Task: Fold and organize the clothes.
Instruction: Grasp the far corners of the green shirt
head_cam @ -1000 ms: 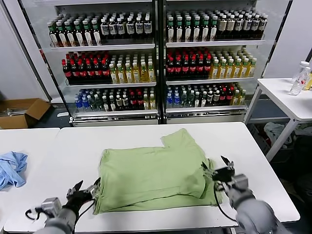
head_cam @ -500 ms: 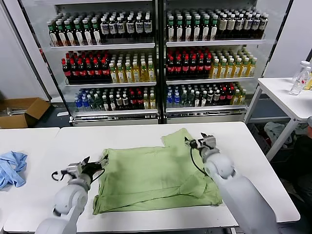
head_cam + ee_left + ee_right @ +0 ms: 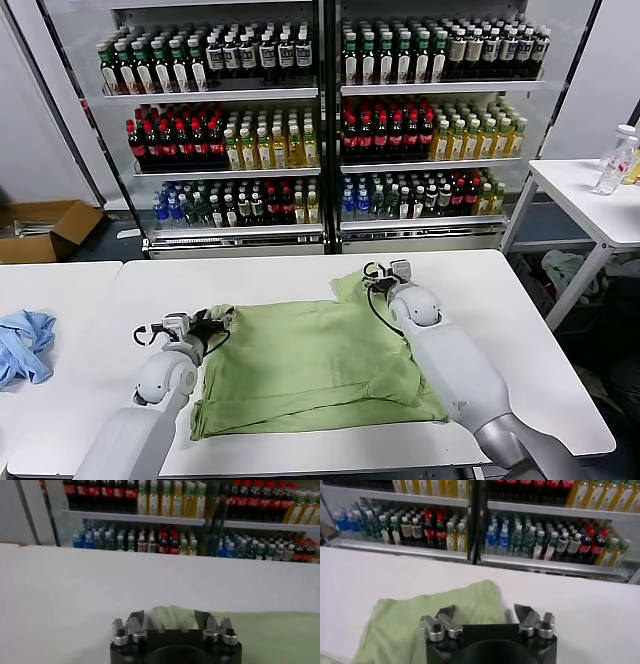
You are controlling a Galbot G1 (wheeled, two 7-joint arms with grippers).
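Note:
The light green shirt (image 3: 310, 365) lies partly folded on the white table (image 3: 520, 340), with one sleeve sticking out toward the back (image 3: 352, 287). Its collar, buttons and print are hidden. My left gripper (image 3: 213, 320) is open at the shirt's back left corner, with green cloth between its fingers (image 3: 170, 616). My right gripper (image 3: 385, 272) is open over the protruding sleeve at the back; the sleeve (image 3: 470, 600) lies under and beyond its fingers.
A light blue cloth (image 3: 25, 345) lies on the neighbouring table at the left. Drink coolers full of bottles (image 3: 320, 120) stand behind the table. A side table with a bottle (image 3: 612, 165) stands at the right. A cardboard box (image 3: 45, 230) sits on the floor at the left.
Both arms have moved from the shirt's front edge toward its back. The left gripper went to the back left corner, the right to the protruding sleeve. The front right flap now lies flatter.

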